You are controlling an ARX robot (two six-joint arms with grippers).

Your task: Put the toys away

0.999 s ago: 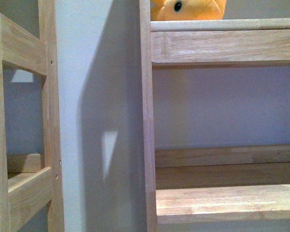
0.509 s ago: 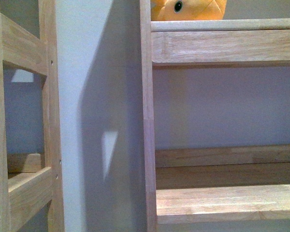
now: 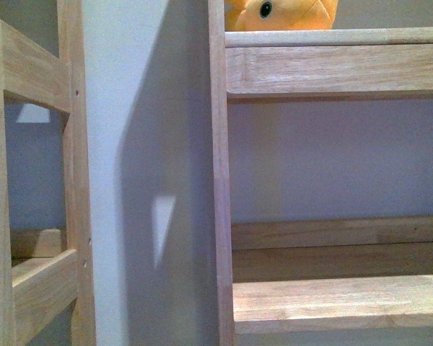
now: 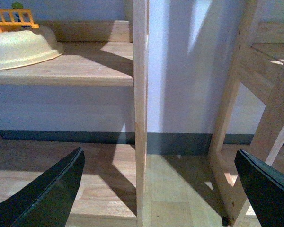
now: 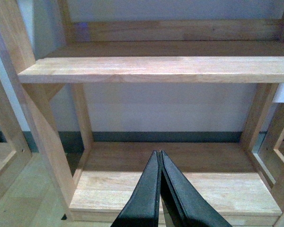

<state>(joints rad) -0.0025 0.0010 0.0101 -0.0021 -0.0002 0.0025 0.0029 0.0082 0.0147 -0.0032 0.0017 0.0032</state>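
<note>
Two pale wooden shelf units [image 3: 332, 68] fill the front view against a white wall, and across the last second nothing in that view has shifted. The orange-yellow plush toy [image 3: 281, 14] sits on the upper shelf of the right-hand unit, only its lower face and black eye showing at the frame's top. That it lies there, with both grippers empty, suggests the put-away step is done. A cream bowl [image 4: 19, 45] with an orange-yellow plastic piece rests on another shelf. The left gripper [image 4: 161, 189] is spread wide, holding nothing; the right gripper [image 5: 160, 165] is pressed closed, empty.
</note>
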